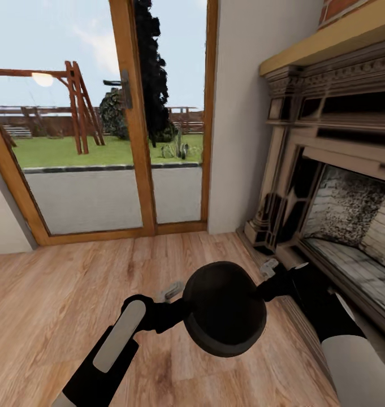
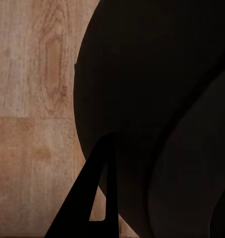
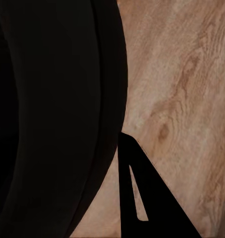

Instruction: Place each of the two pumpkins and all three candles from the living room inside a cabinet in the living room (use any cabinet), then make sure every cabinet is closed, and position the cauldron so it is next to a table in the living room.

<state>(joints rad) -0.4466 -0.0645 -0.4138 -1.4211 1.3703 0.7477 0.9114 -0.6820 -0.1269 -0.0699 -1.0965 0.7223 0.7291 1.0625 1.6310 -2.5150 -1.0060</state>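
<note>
Carrying cauldron (image 1: 224, 308): one black pot, held between both your arms above the wooden floor (image 1: 56, 294).
Your left gripper (image 1: 178, 308) meets its left side, your right gripper (image 1: 265, 288) its right; jaw state of either cannot be told. Fireplace (image 1: 328, 186) stands at right, glass doors (image 1: 107, 124) ahead. In the wrist views one dark finger (image 2: 90, 198) (image 3: 142, 198) lies beside the pot's wall.

the cauldron (image 1: 224, 308) hangs above the wooden floor (image 1: 56, 294), between the left gripper (image 1: 178, 308) on its left side and the right gripper (image 1: 265, 291) on its right side. the fireplace (image 1: 328, 186) stands to the right. the glass door (image 1: 102, 113) is ahead, behind the cauldron, with the lawn (image 1: 73, 150) beyond it.
</note>
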